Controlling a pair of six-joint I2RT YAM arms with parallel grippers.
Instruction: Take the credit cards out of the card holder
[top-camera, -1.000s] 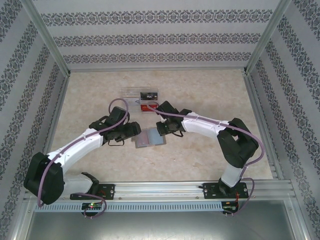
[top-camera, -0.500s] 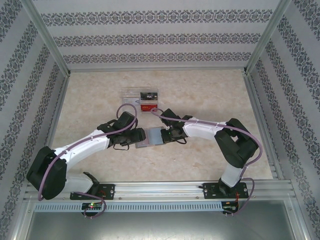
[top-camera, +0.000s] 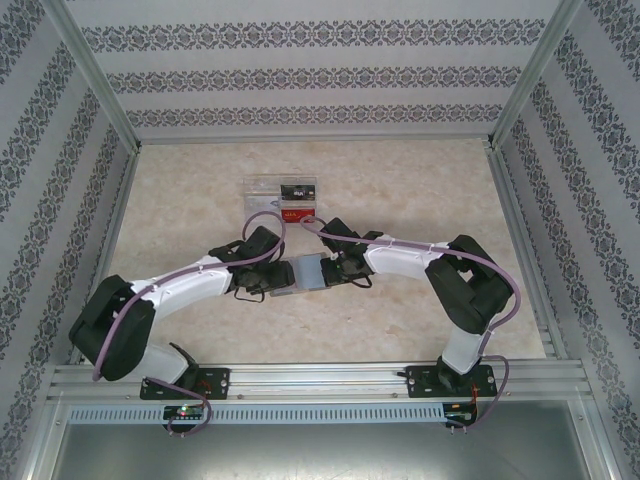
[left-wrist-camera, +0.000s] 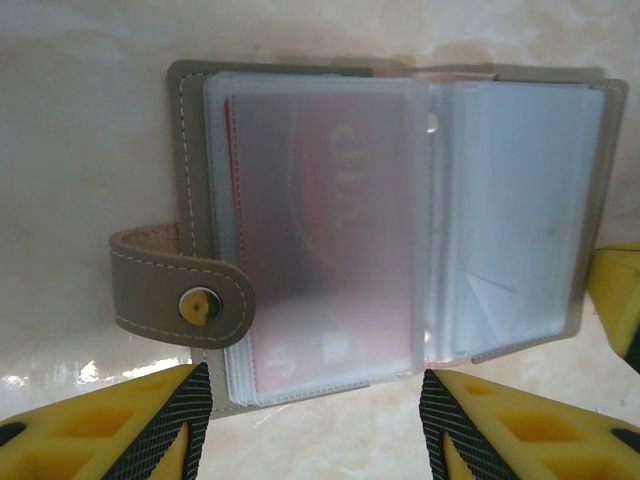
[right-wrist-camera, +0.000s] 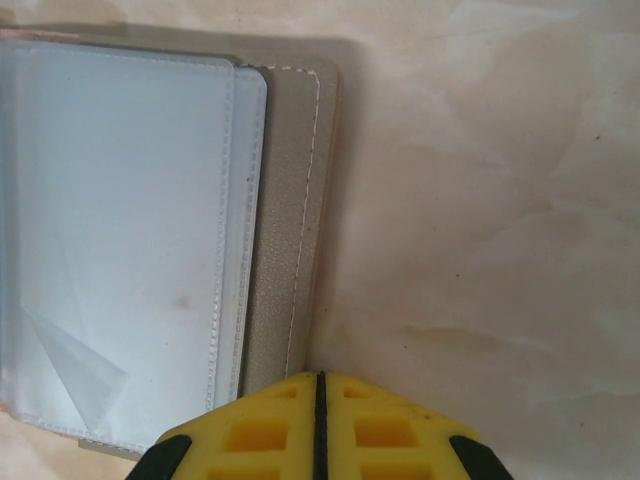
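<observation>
Your left gripper (left-wrist-camera: 315, 390) stands open, gripping nothing; the card holder (left-wrist-camera: 395, 215) lies spread just ahead of its fingers, 1 red card (left-wrist-camera: 320, 240) sleeved inside; your right gripper (right-wrist-camera: 320, 390) is closed at the card holder's edge.

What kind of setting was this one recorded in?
Probably a purpose-built robot test booth, not a home: patterned wallpaper panels in an aluminium frame enclose a marble-look tabletop, with the left arm and right arm bolted to a rail.
</observation>
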